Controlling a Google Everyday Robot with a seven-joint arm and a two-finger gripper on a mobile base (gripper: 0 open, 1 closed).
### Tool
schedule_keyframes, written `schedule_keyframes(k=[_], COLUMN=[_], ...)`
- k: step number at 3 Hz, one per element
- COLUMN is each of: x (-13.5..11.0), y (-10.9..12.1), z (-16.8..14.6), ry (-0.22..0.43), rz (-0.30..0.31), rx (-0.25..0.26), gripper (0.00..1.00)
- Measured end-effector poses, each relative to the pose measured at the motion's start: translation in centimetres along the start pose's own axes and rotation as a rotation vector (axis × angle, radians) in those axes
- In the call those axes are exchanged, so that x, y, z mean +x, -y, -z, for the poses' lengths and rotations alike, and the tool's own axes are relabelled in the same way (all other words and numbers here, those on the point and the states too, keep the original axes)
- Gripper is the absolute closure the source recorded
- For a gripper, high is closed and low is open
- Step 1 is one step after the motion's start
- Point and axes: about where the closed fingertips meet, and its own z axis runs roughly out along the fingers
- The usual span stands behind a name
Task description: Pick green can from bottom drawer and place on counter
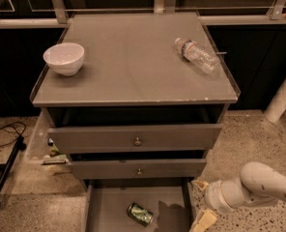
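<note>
- One green can (140,213) lies on its side on the floor of the bottom drawer (109,203). It is left of the fingers (205,220) and about level with the lower one, with the drawer's right wall between them.
- Two cream fingers on the gripper (202,203) stand spread, one above the other, with nothing between them. They hang outside the drawer, just off its right side wall. I'd guess they are open so they can pass over that wall and straddle the can.
- Both upper drawers (135,138) sit further back than the bottom one. That leaves the can in the exposed front part, reachable from above.
- Up and to the left of the fingers, the bench (133,71) carries a white bowl (64,58) on its left side. A clear water bottle (197,55) lies down on the right side. The bare middle looks like the natural landing spot.
- Lying skewed as it is, the can may roll, so the fingers would likely have to close across its body.
</note>
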Motion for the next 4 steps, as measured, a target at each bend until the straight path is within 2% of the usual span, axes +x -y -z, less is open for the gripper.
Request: schedule_keyframes(k=[1, 2, 3, 4], x=[3.6, 3.5, 3.2, 2.5], y=[0.5, 0.5, 0.1, 1.1], z=[-7.3, -7.4, -8.9, -11.6], ry=[0.084, 0.084, 0.097, 0.139], rz=[-0.024, -0.024, -0.005, 0.017], rx=[-0.034, -0.035, -0.051, -0.028], gripper=[0.0, 0.0, 0.0, 0.0])
